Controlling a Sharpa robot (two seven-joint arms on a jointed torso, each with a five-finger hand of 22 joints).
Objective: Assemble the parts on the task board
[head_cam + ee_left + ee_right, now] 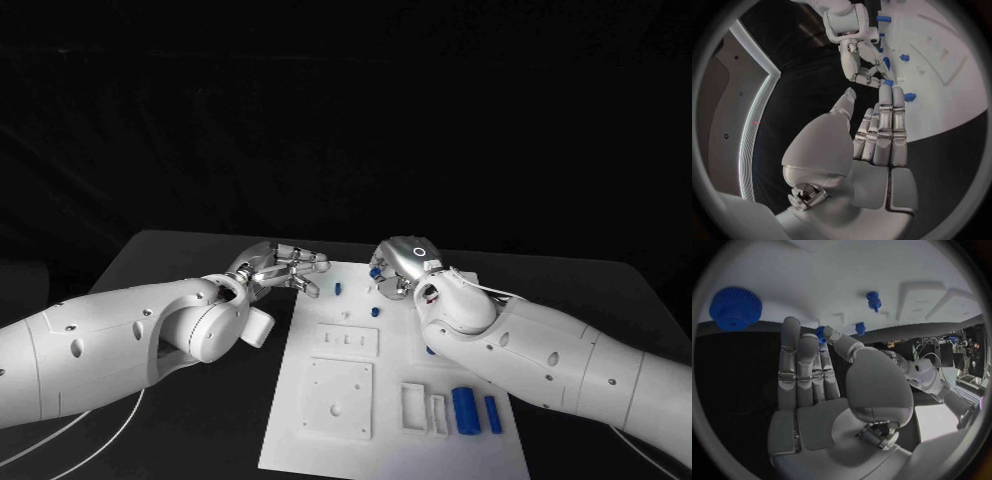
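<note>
Task board: one white plate, centre to lower centre of the head view. On it, two blue cylinders lie side by side at lower right; two small blue pegs stand near the top edge. Left hand, upper left of the board: fingers apart, holding nothing. Right hand, top edge of the board: it grips a blue part.

We see the flat white rectangular task board lying on the black tabletop, its raised white plates and slotted blocks facing up. Two blue cylindrical parts lie side by side near its right edge. Two small blue pegs stand upright near the far end, and a blue toothed gear part is held in the right hand's fingers at the far edge.
</note>
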